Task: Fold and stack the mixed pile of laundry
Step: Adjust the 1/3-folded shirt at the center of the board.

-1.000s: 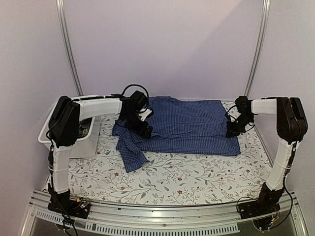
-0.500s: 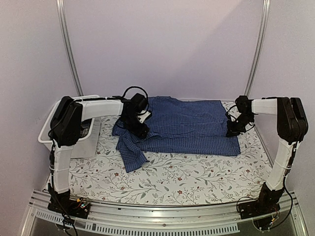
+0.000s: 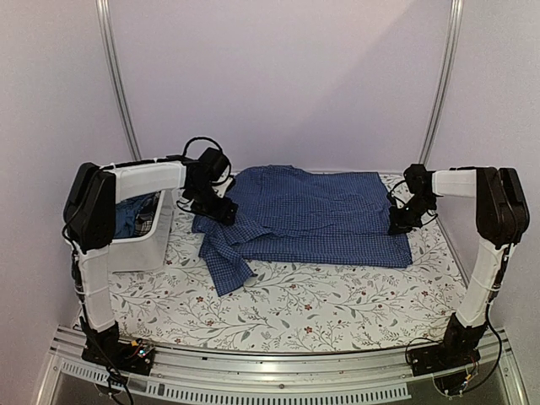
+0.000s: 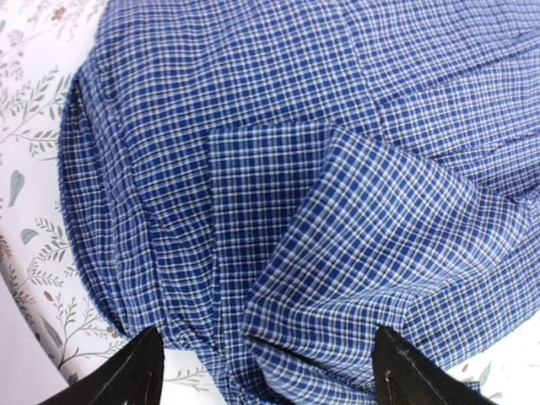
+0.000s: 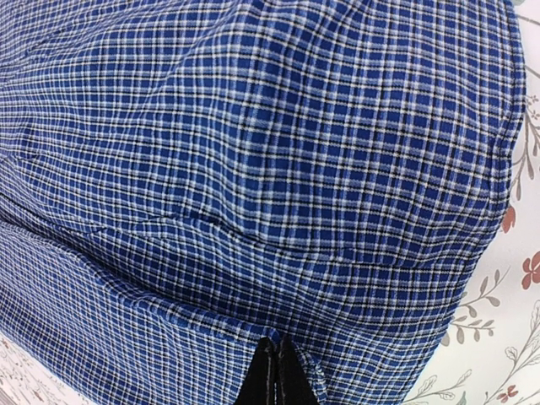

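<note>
Leftward goes the left arm since a second ago, off the shirt's shoulder and back toward the tub, while the right arm has not budged.

Starting at the left: the white rectangular plastic tub (image 3: 139,249) sits at the bench's left edge with dark blue cloth (image 3: 126,217) still inside, so the pile is by no means emptied.

Just beside the tub hangs the left gripper (image 3: 221,211). In its wrist view, the left gripper (image 4: 266,375) shows its jaws spread wide and released, with nothing between them and only checked fabric lying below.

Next comes the blue-and-white small-check cloth shirt (image 3: 321,211), spread fairly flat across the far half of the floral-print tablecloth (image 3: 295,312). One sleeve (image 3: 224,270) trails off toward the near left in a rumple. No finished fold shows and no stack anywhere, so I'd call this early going (one garment laid out, the rest waiting).

At the shirt's right edge, the right gripper (image 3: 396,226) has its jaws clenched. The wrist view shows the right gripper (image 5: 274,380) pinching the hem, with cloth puckered around the tips.

Now for room. The shirt's far edge lies close to the back wall and its right edge near the bench's right side, so space is tight there. On the left, the tub crowds the left arm. The near half of the tablecloth is the broad free stretch, the natural place to fold toward.
</note>
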Robot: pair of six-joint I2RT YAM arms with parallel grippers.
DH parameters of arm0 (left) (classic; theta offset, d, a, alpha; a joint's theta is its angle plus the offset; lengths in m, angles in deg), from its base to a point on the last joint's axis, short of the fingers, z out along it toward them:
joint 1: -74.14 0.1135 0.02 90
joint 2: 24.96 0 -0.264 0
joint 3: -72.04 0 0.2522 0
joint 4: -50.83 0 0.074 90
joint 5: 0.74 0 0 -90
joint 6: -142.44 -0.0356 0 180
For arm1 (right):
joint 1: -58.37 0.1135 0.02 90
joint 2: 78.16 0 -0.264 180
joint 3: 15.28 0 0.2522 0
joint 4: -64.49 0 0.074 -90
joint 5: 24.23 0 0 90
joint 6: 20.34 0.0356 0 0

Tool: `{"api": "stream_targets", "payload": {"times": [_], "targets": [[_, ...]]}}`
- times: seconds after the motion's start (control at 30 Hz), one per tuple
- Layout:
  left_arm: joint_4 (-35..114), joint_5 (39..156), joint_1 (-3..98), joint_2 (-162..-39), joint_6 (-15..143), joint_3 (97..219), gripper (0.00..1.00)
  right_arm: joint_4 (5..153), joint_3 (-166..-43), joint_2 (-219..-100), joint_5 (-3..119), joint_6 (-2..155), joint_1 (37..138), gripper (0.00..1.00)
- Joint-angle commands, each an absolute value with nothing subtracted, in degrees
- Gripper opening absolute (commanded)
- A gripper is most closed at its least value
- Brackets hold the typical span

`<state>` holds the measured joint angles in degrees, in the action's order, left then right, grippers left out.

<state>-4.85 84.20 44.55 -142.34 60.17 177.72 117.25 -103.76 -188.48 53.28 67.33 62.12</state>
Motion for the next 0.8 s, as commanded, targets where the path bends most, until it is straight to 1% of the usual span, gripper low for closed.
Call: {"api": "stream_targets", "payload": {"times": [0.0,0.13,0.2,0.27,0.33,0.37,0.43,0.5,0.57,0.6,0.77], "targets": [[-3.51,90.66,47.06,-140.35,64.06,174.74,0.85,116.75,-103.29,-186.35,53.76,67.98,62.48,0.00],[-1.62,97.33,47.88,-141.21,65.17,173.49,0.84,116.75,-103.32,-186.35,53.91,67.95,62.49,0.00],[-0.96,100.24,47.95,-142.13,65.65,173.26,0.81,116.75,-103.33,-186.26,54.00,67.98,62.46,0.00],[-0.46,102.38,48.00,-142.90,65.96,173.30,0.76,116.75,-103.23,-186.11,54.13,67.99,62.44,0.00],[-0.19,104.50,48.11,-143.12,66.04,173.65,0.64,116.85,-103.16,-185.97,54.17,68.03,62.47,0.00],[0.06,105.70,48.05,-142.94,65.98,173.85,0.54,116.84,-103.10,-185.79,54.24,68.06,62.47,0.00],[1.12,107.35,48.11,-142.02,66.06,173.93,0.38,116.83,-102.92,-185.32,54.38,68.01,62.44,0.00],[1.48,107.97,48.36,-141.24,66.30,174.37,0.24,116.73,-102.77,-184.83,54.39,68.07,62.43,0.00],[1.38,106.23,49.00,-140.58,67.61,174.80,0.06,116.64,-102.59,-184.24,54.79,68.12,62.46,0.00],[1.80,105.80,49.58,-139.92,68.15,174.88,0.00,116.60,-102.45,-184.10,54.93,68.15,62.42,0.00],[2.79,104.11,51.10,-138.69,70.14,176.32,0.00,116.59,-102.73,-183.64,55.71,68.50,62.12,0.00]]}}
